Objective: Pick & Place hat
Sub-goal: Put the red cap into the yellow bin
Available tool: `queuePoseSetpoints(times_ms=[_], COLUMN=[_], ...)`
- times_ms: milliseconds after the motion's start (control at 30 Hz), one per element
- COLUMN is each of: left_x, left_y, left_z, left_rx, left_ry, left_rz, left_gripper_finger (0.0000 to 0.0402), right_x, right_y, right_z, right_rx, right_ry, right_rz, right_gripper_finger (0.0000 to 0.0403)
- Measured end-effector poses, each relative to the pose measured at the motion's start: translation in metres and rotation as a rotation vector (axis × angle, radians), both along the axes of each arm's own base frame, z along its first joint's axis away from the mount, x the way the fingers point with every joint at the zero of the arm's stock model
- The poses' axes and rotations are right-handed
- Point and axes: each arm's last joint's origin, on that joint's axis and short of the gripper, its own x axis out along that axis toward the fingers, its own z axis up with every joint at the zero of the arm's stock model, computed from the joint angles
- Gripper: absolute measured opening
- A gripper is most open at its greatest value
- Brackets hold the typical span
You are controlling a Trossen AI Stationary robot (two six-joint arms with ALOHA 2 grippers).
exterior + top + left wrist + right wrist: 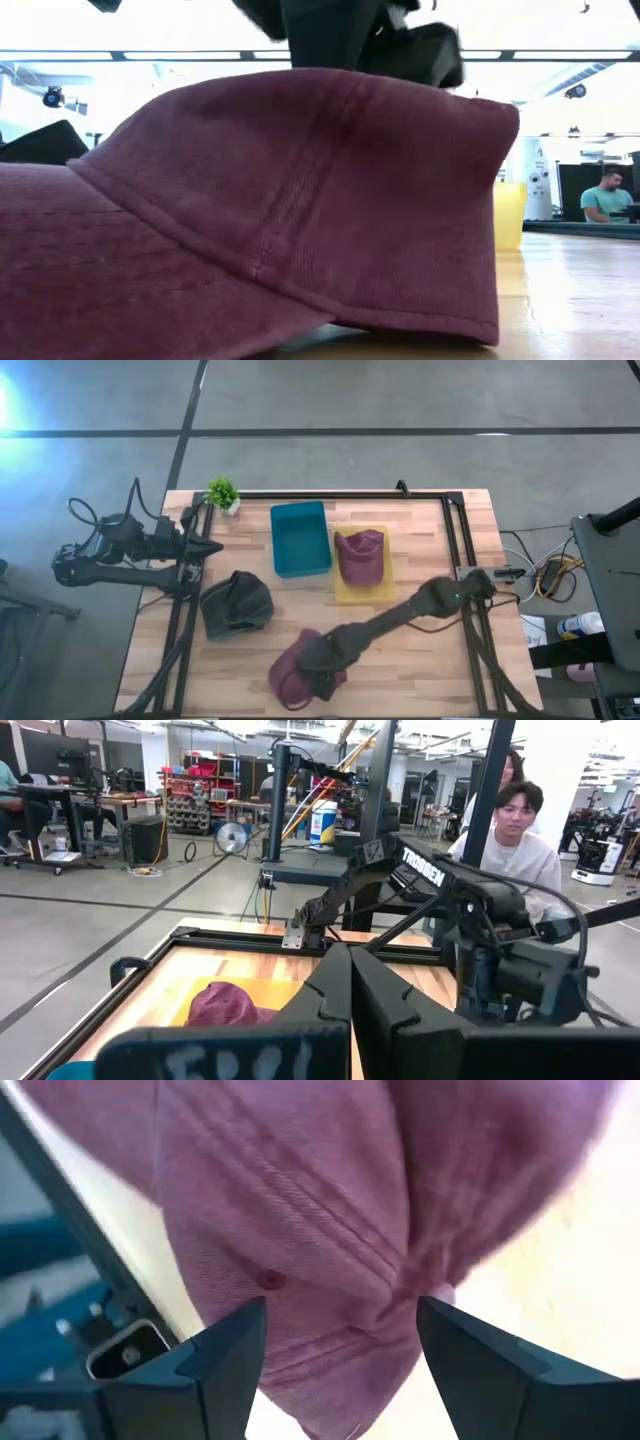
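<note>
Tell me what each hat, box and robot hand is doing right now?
maroon hat near the table's front: lying on the wood, right gripper over it.
maroon hat on the yellow tray: resting on it.
dark grey hat: lying on the table.
blue bin: upright, looks empty.
right gripper: open, fingers either side of the front hat's crown.
left gripper: shut, parked at the table's left edge.

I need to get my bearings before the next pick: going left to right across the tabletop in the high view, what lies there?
Small green potted plant → dark grey crumpled cap → teal rectangular bin → yellow tray holding a maroon cap.
</note>
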Motion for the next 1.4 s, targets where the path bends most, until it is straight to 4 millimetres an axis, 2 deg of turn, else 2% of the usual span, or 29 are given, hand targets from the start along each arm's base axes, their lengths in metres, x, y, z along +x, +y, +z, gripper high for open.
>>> queuePoseSetpoints(times_ms=[133, 267, 367, 500, 600, 800, 1033, 1167, 1400], left_x=[0.000, 0.000, 0.000, 0.000, 0.000, 0.000, 0.000, 0.000, 0.000], left_y=[0.000, 0.000, 0.000, 0.000, 0.000, 0.000, 0.000, 0.000, 0.000], left_z=[0.000, 0.000, 0.000, 0.000, 0.000, 0.000, 0.000, 0.000, 0.000], left_rx=[0.000, 0.000, 0.000, 0.000, 0.000, 0.000, 0.000, 0.000, 0.000], left_ry=[0.000, 0.000, 0.001, 0.001, 0.001, 0.000, 0.000, 0.000, 0.000], left_rz=[-0.001, 0.000, -0.001, -0.001, -0.001, 0.000, -0.001, -0.001, 0.000], left_gripper_finger=[0.0000, 0.0000, 0.0000, 0.0000, 0.0000, 0.0000, 0.0000, 0.0000, 0.0000], right_x=[-0.014, -0.029, -0.048, -0.074, -0.093, -0.123, -0.147, -0.151, -0.147], right_y=[0.012, 0.013, 0.015, 0.019, 0.015, -0.007, -0.024, -0.029, -0.037], right_z=[0.023, 0.047, 0.048, 0.044, 0.032, 0.001, -0.048, -0.073, -0.097], right_rx=[-0.046, -0.066, -0.067, 0.031, 0.124, 0.270, 0.443, 0.531, 0.604], right_ry=[-0.068, -0.131, -0.123, -0.168, -0.214, -0.344, -0.462, -0.517, -0.594], right_rz=[-0.157, -0.324, -0.432, -0.530, -0.606, -0.698, -0.724, -0.739, -0.733], right_gripper_finger=[0.0251, 0.0251, 0.0251, 0.0251, 0.0251, 0.0251, 0.0251, 0.0251, 0.0251])
